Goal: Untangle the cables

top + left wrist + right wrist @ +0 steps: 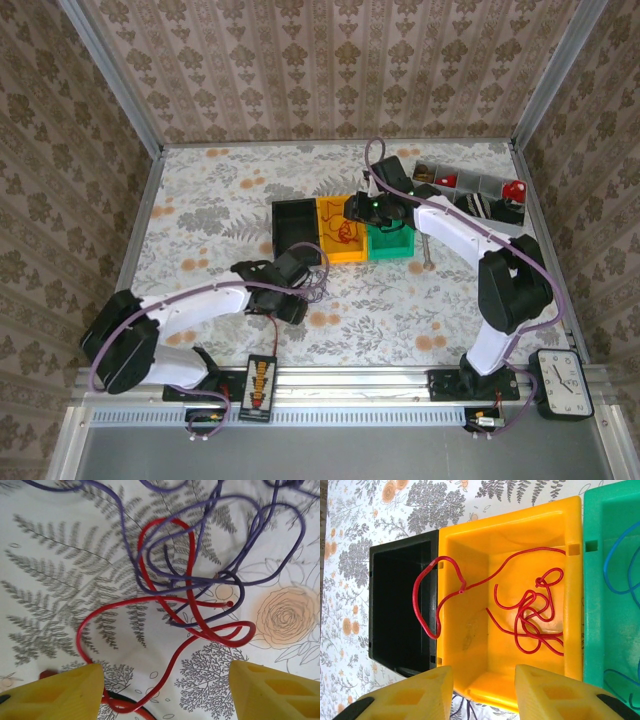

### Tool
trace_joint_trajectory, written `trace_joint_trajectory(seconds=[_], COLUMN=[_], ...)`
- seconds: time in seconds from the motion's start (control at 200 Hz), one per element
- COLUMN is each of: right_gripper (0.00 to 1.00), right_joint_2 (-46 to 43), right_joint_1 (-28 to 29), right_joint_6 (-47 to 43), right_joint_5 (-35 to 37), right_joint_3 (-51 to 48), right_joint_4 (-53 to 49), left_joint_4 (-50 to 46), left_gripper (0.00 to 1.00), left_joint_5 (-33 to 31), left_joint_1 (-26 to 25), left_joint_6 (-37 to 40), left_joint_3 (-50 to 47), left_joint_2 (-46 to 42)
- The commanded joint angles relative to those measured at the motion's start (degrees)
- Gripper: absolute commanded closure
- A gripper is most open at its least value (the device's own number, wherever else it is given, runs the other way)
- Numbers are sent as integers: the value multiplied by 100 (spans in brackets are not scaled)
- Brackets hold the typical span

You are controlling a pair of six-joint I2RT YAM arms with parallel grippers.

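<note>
My left gripper [165, 672] is open and empty, so I should pinch only the red wire [190, 565], not the purple wires [125, 527].

Floral-and-fern printed cloth [210, 210] across the table. Mid-table, three plastic bins in a row, walls touching: black bin [295, 228] on the left, yellow bin [326, 226] in the middle, green bin [392, 246] on the right. Grey compartment tray [480, 188] near the far right corner, holding small parts too small to identify. Black clock [562, 382] at the near right corner. Black connector board [260, 385] on the near rail. Patterned wallpaper [330, 60] all round.
</note>
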Motion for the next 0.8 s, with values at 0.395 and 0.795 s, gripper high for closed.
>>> trace_joint_trajectory(seconds=[0.395,0.795], right_gripper=[61,61], right_joint_2=[-306,-416], right_joint_1=[-118,-255], right_joint_6=[120,145], right_joint_5=[183,205], right_joint_3=[-276,-320], right_joint_4=[20,36], left_joint_4=[-737,-928], left_gripper=[98,100], left_joint_5=[895,2604], left_joint_1=[-373,-118], left_joint_6=[465,791], left_joint_3=[845,1987], left_joint_2=[550,-549])
